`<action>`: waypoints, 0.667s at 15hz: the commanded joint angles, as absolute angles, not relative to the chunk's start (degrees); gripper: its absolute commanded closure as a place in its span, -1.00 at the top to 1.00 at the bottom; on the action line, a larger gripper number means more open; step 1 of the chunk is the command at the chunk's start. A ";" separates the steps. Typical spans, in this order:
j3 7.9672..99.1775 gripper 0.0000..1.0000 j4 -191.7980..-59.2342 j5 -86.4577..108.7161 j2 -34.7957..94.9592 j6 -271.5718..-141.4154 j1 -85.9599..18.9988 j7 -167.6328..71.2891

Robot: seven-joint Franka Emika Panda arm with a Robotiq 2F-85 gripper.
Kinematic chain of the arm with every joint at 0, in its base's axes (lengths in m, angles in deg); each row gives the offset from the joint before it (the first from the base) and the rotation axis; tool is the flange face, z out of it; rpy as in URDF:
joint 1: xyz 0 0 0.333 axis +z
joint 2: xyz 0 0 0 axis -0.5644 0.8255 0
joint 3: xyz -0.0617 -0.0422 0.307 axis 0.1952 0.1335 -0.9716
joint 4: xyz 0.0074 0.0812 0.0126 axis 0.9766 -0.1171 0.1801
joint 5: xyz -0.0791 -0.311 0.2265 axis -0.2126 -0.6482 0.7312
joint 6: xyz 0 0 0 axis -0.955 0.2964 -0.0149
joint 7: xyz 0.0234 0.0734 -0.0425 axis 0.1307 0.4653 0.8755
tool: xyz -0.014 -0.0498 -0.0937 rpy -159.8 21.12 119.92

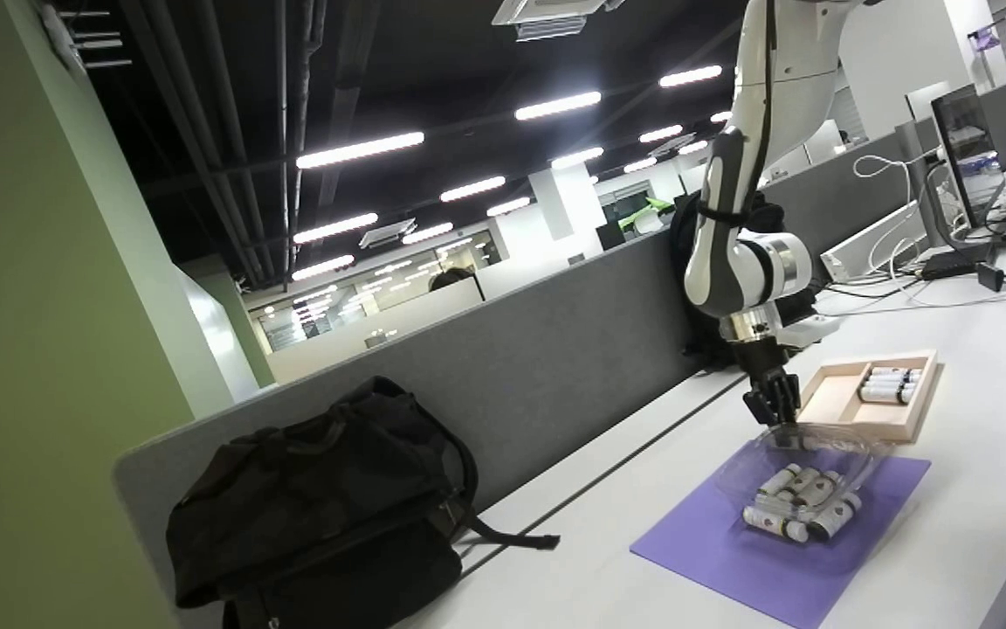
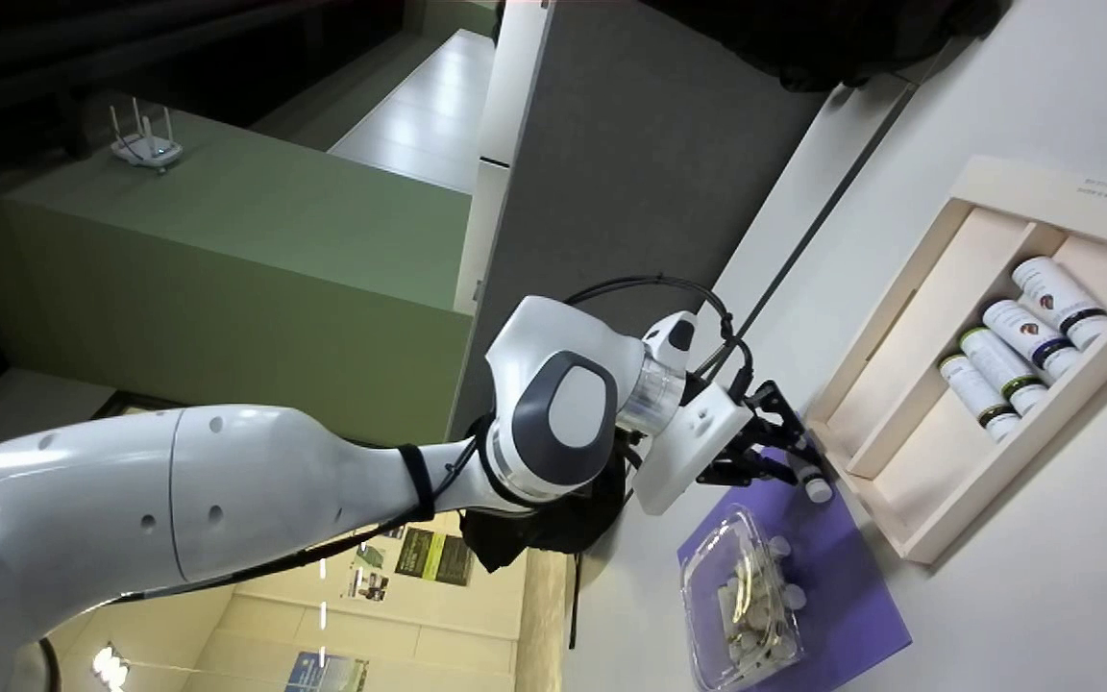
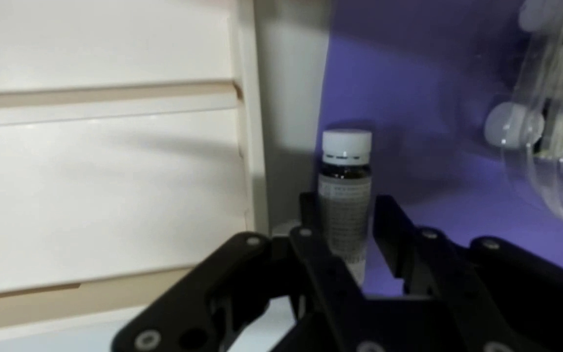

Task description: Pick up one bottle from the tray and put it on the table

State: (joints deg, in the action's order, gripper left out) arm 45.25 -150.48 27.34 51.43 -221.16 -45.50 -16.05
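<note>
Purple mat [image 1: 691, 542] was found flat on the pale counter [image 1: 1001, 411], close beside the light wood tray [image 2: 923, 332]. Principal item: one bottle [image 3: 345, 190], white-capped and white-labelled, noted outside the tray, on its side and roughly parallel to the tray's rim, over the mat's border. Contact between bottle and mat could not be established. The hand [image 3: 346, 210] was at this bottle, its black fingers [image 3: 309, 208] one to each side, parted only enough to take it between them, the cap left exposed. Whether they pressed on the label or stood just off it could not be determined. Four labelled bottles [image 2: 1024, 332] lay side by side in one compartment of the tray, caps all toward the same wall. A clear plastic container [image 2: 702, 615] stood on the mat, with several small bottles [image 1: 835, 514] in or against it; reflections prevented a firm count. The white arm [image 2: 265, 490] extended above the counter in both exterior views. In an exterior view, a black backpack [image 1: 320, 515] rested on the counter beside the grey partition panel [image 1: 573, 376]. A monitor [image 1: 966, 162] stood well beyond the tray in that view, partly side-on.
</note>
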 commanded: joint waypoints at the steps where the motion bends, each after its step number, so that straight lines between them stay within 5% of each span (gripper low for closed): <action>1: 43.68 0.46 -150.01 26.20 50.94 -221.77 -47.10 -17.73; 5: 42.88 0.94 -150.16 26.84 48.44 -220.56 -48.49 -17.54; 10: 42.92 1.00 -149.89 26.90 47.08 -220.02 -49.22 -16.55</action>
State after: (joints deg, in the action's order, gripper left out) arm 43.41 -149.95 27.47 47.00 -220.04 -48.74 -16.12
